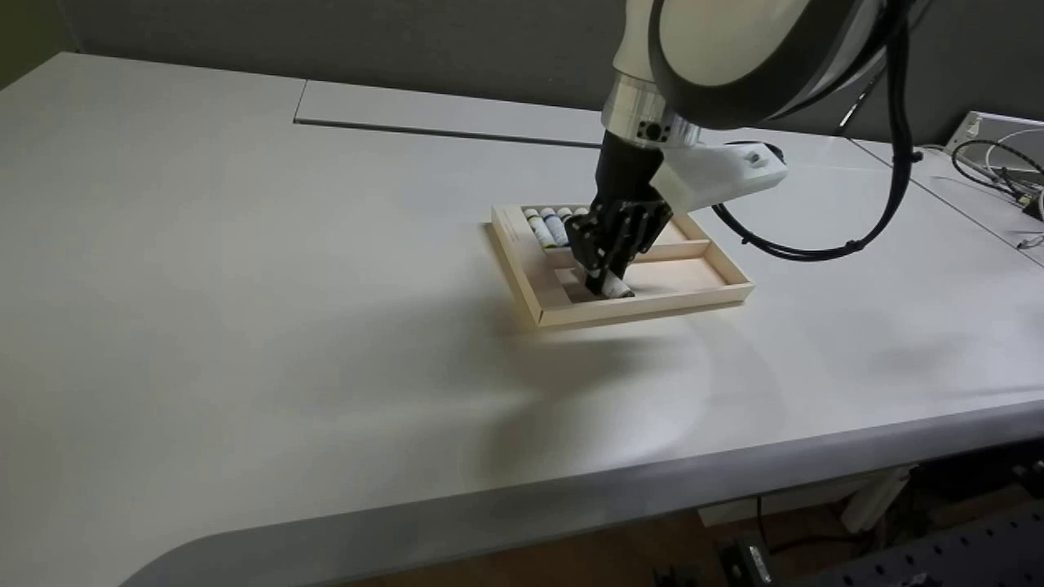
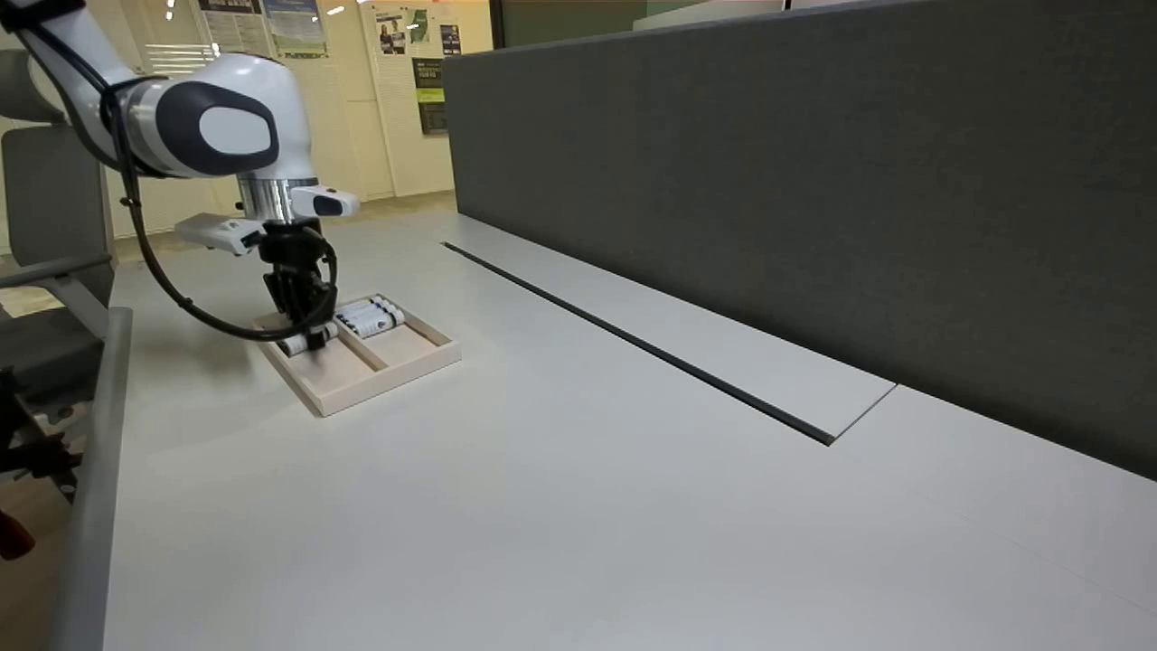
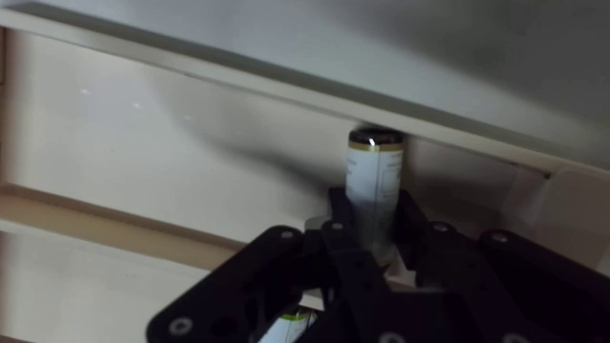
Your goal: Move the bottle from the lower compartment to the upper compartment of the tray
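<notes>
The pale-wood tray [image 1: 644,308] lies on the table, split by a lengthwise slat. The bottle [image 3: 374,176], a white-labelled vial with a dark end and gold band, is in the lower compartment [image 1: 681,279], its dark end close to the outer rim. It also shows in both exterior views [image 1: 617,287] [image 2: 295,345]. My gripper [image 3: 373,195] points down into this compartment, a finger against each side of the bottle; its far end is partly hidden between the fingers. The upper compartment [image 2: 403,345] holds several similar vials [image 2: 371,316] side by side at one end, partly hidden by my gripper in an exterior view.
The tray's raised rim and the dividing slat [image 3: 119,233] stand close to my gripper. A black cable [image 1: 816,254] hangs in a loop from the arm. A grey partition [image 2: 768,199] runs along the back of the white table [image 2: 578,488].
</notes>
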You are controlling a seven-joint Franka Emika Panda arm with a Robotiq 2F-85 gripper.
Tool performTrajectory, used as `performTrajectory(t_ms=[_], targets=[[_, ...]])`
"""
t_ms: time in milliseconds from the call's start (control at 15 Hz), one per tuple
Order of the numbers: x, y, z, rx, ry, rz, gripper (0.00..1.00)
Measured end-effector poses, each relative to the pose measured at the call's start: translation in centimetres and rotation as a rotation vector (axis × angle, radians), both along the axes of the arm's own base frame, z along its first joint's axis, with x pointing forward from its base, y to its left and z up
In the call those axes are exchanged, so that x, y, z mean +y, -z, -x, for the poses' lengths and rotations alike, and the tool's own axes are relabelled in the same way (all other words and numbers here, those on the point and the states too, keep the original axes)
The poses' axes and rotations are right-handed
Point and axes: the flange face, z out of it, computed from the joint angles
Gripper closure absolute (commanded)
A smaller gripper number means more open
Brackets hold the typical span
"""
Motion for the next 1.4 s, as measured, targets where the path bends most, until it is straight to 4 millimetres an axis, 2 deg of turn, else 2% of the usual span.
performTrajectory(t_ms=[200, 333, 600, 1000, 1133, 1400], targets=[[0.0, -0.9, -0.4, -0.006, 0.005, 0.001, 0.93], [-0.3, -2.2, -0.7, -0.002, 0.017, 0.004, 0.93], [-2.4, -4.7, -1.4, 0.074, 0.057, -0.006, 0.93], [-7.8, -4.9, -3.7, 0.065, 0.142, 0.014, 0.93], [-8.6, -4.9, -4.4, 0.048, 0.158, 0.015, 0.93], [-8.6, -5.1, -5.5, 0.006, 0.172, 0.003, 0.93]])
